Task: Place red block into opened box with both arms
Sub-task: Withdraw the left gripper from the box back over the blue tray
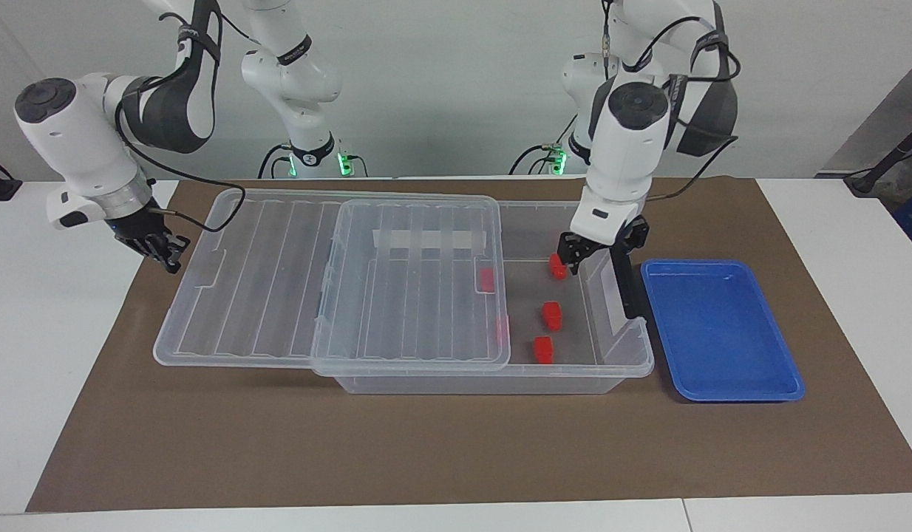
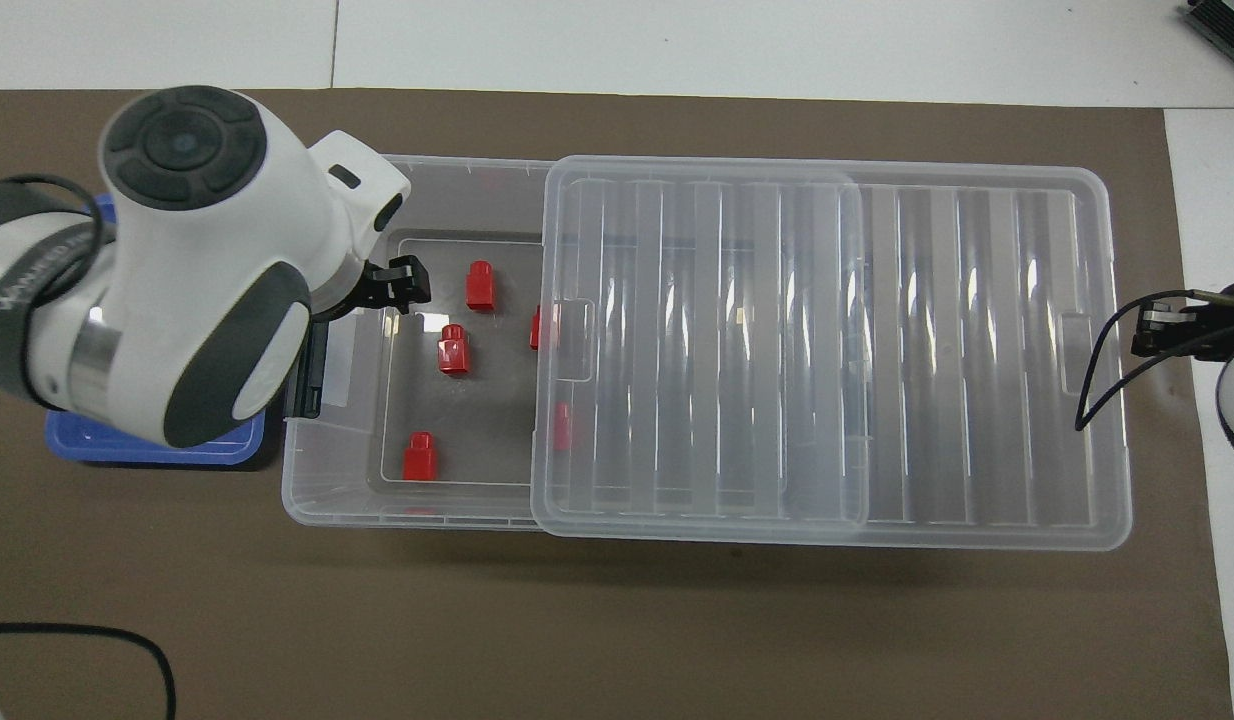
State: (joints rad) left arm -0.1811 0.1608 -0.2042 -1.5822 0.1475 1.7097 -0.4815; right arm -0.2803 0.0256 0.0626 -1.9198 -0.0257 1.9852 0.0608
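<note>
The clear box (image 1: 638, 359) (image 2: 307, 478) lies across the mat with its ribbed lid (image 1: 264, 288) (image 2: 877, 350) slid toward the right arm's end. Three red blocks (image 1: 551, 315) (image 2: 454, 350) lie apart on the uncovered floor. Two more show red through the lid's edge (image 1: 487, 278) (image 2: 562, 425). My left gripper (image 1: 601, 247) (image 2: 397, 287) hangs open and empty above the box's uncovered end, over the black bar (image 1: 627, 284). My right gripper (image 1: 159, 250) (image 2: 1177, 330) is shut and empty, hovering just off the lid's outer end.
A shallow blue tray (image 1: 722, 332) (image 2: 157, 446) sits on the brown mat (image 1: 426, 443) beside the box at the left arm's end. In the overhead view the left arm's wrist covers most of the tray.
</note>
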